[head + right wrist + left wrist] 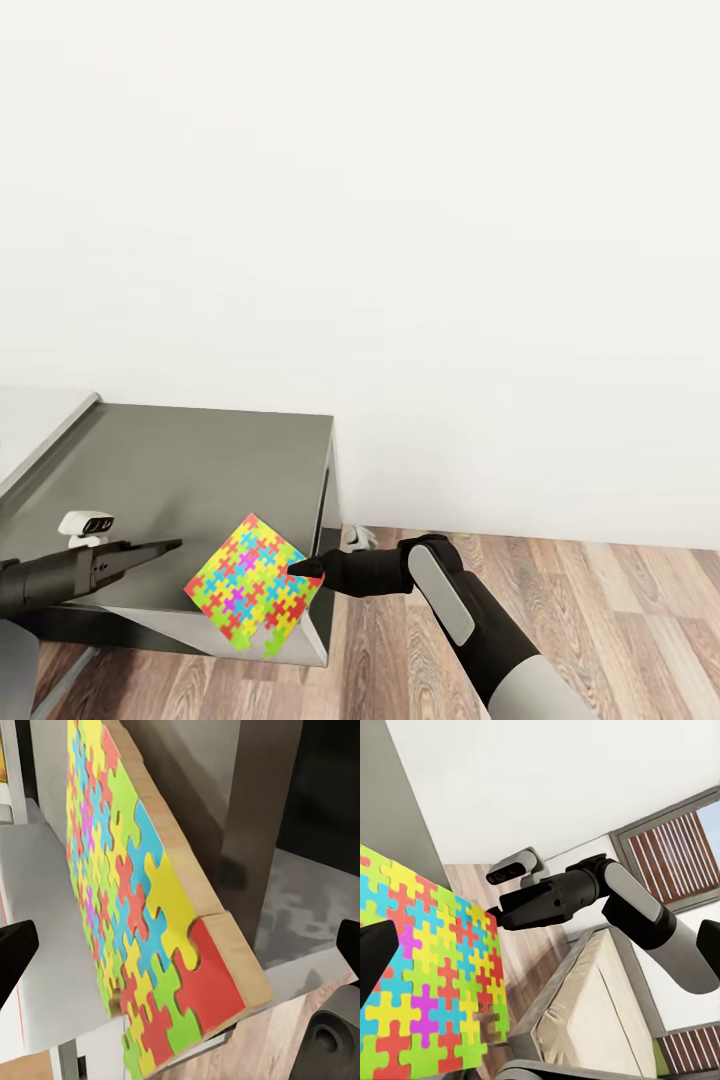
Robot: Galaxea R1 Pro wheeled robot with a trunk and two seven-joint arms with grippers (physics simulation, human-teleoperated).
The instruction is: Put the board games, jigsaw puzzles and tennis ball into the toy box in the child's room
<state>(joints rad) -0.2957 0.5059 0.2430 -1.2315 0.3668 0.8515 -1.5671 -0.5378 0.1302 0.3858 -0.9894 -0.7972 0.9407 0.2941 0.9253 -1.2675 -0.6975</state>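
Jigsaw puzzle (254,583): flat, wood-edged, interlocking bright pieces.

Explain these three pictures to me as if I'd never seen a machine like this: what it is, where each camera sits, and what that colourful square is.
This is a simulated two-armed robot. The big picture looks down from its head; the other two come from cameras near each arm's jaws. The bright multicoloured jigsaw puzzle square stands tilted at the front corner of the dark grey desk section. The right gripper touches the puzzle's right edge, though a firm grasp cannot be confirmed. The left gripper hovers over the desk just left of the puzzle, holding nothing. Wood-plank floor lies to the right, a white wall behind.
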